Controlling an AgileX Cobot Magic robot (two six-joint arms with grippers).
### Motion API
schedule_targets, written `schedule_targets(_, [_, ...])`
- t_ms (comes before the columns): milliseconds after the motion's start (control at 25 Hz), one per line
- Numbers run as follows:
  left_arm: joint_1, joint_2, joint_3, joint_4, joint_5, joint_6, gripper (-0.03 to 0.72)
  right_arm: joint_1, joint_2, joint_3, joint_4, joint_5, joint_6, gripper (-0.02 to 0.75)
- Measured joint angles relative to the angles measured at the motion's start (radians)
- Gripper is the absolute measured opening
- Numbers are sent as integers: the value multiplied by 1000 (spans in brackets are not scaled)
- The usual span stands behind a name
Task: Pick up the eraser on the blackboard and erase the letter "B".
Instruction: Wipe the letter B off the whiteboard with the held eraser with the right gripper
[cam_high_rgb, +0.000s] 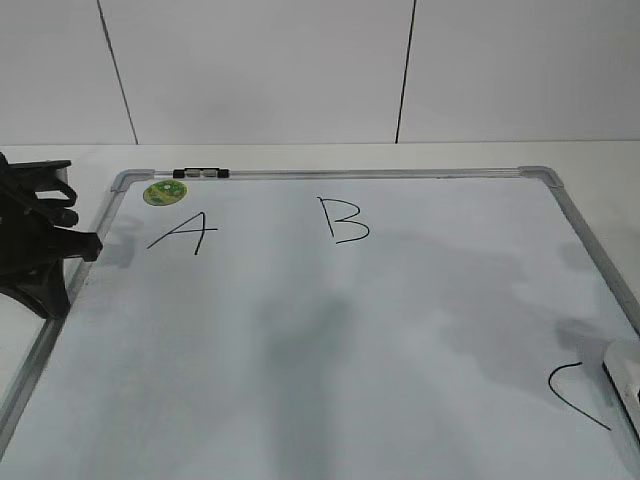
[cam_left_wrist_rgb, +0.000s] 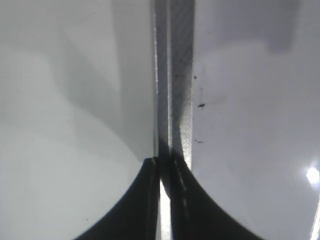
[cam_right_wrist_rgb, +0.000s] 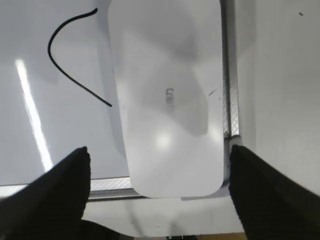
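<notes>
The blackboard (cam_high_rgb: 330, 330), a white board in a grey frame, lies flat. The black letter "B" (cam_high_rgb: 343, 221) is at its top middle. The eraser (cam_right_wrist_rgb: 167, 95), a white oblong block with a small grey logo, lies on the board's corner by the frame; its edge shows at the far right of the exterior view (cam_high_rgb: 625, 375). My right gripper (cam_right_wrist_rgb: 159, 152) is open, its fingers on either side of the eraser's near end, apart from it. My left gripper (cam_left_wrist_rgb: 164, 167) is shut and empty over the board's left frame; its arm (cam_high_rgb: 35, 240) shows at left.
An "A" (cam_high_rgb: 185, 233) is at the upper left, a "C" (cam_high_rgb: 575, 395) at the lower right, also in the right wrist view (cam_right_wrist_rgb: 72, 55). A round green sticker (cam_high_rgb: 165, 192) and a black clip (cam_high_rgb: 200, 173) sit at the top-left frame. A wall stands behind.
</notes>
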Motion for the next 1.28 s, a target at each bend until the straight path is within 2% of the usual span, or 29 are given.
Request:
schedule_targets(720, [0, 0, 0, 0, 0, 0, 20, 0, 208, -7, -39, -121, -2, 657])
schedule_targets(1280, [0, 0, 0, 2, 0, 0, 20, 0, 229, -8, -44, -122, -16, 548])
